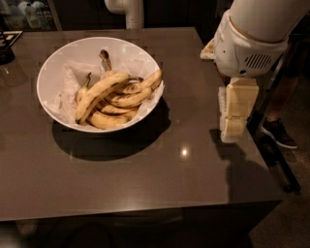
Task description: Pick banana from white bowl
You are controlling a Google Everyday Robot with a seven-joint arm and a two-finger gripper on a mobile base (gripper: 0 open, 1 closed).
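The white bowl stands on the left half of the dark table, lined with crumpled white paper. The banana, the longest and thickest, pale yellow with a dark streak, lies diagonally on top of several shorter brown-spotted bananas. My gripper hangs from the white arm over the table's right edge, well to the right of the bowl and apart from it, pointing down well above the table top. It holds nothing that I can see.
The grey table has its right edge just beside the gripper and its front edge below. A white post stands behind the table. A person's dark shoe is on the floor at the right. A dark object sits at the far left.
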